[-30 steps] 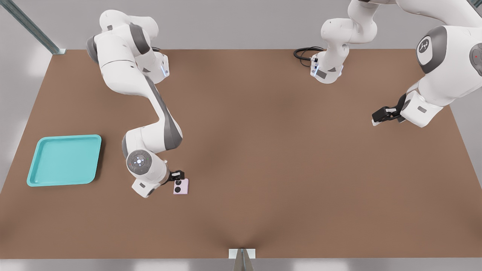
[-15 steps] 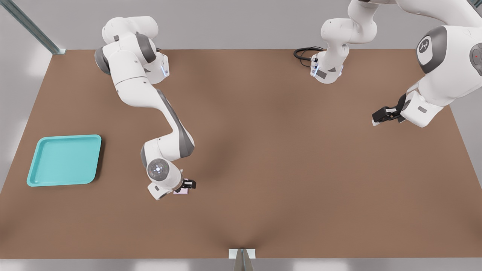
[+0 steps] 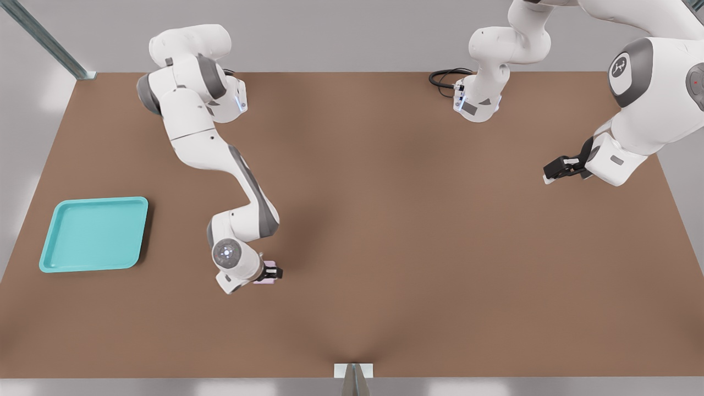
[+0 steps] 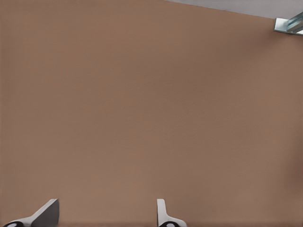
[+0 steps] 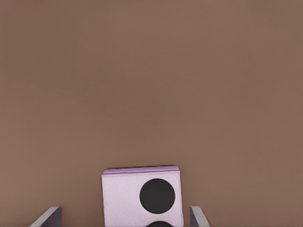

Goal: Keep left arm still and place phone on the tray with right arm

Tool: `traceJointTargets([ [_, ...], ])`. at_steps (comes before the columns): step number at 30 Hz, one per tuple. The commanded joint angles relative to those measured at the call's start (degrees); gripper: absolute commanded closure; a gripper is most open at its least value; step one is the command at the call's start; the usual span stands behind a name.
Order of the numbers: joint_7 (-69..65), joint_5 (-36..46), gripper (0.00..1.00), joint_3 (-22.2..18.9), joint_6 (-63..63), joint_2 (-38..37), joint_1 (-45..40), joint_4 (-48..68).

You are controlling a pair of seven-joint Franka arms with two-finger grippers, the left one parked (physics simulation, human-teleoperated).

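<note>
We're now hovering the gripper (image 3: 271, 273) right over the phone (image 3: 266, 280), having shifted slightly in the last second. Fingers are spread, straddling it, not gripping. Phone's still lying on the table (image 3: 418, 231), well apart from the tray (image 3: 50, 250); closing comes next, we reckon.

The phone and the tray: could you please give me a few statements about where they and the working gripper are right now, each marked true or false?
1. The phone lies on the bare brown table. True.
2. The phone is already inside the tray. False: the turquoise tray holds nothing and sits apart, toward the front view's left.
3. The gripper is directly over the phone, its fingers spread on either side without touching it. True.
4. The phone lies with its lenses face down. False: a black round lens faces up in the right wrist view.
5. The gripper hovers above the tray. False: it is at the phone.
</note>
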Motion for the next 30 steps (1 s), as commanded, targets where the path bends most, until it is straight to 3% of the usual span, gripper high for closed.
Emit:
traceJointTargets([
  [1, -10.4, 0.2, 0.0, 0.0, 1.7, 0.5, 0.1, 0.0],
  [19, -10.3, 0.2, 0.0, 0.0, 6.6, 0.6, -0.3, -5.1],
  [21, -10.3, 0.2, 0.07, 0.0, 7.0, 0.7, -0.2, -5.2],
  [24, -10.2, 0.2, 0.08, 0.0, 7.0, 0.8, -0.3, -5.2],
  [26, -10.2, 0.2, 0.19, 0.0, 6.9, 0.8, -0.4, -5.2],
  [30, -10.0, 0.2, 0.23, 0.0, 6.4, 0.4, -0.5, -5.2],
])
